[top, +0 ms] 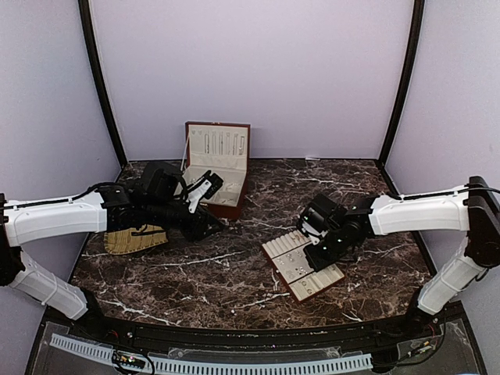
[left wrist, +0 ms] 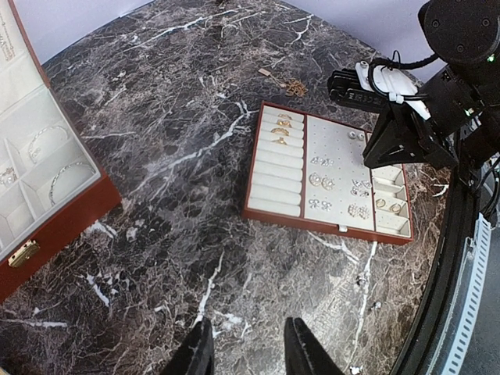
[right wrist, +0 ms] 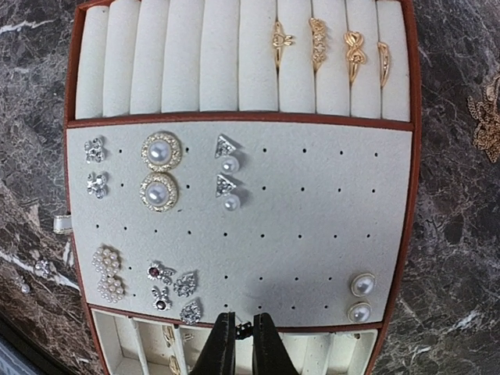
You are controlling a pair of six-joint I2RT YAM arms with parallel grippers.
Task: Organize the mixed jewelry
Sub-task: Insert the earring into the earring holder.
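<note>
Jewelry, tiny loose silvery studs [right wrist: 41, 268], lies on dark marble surface [right wrist: 453, 258] ahead-left of the near-shut right hand [right wrist: 244, 322], contents unclear. Light, slippery: pinch each head. Left hand [left wrist: 248, 332] gapes empty.

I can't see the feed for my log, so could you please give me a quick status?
Left tool open, empty, above table. Right tool shut, over tray. Studs, rings seated; loose pieces beside tray. Nothing blocking.

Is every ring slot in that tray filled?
No, only four gold rings sit at one end of the tray; the other slots are bare.
</note>
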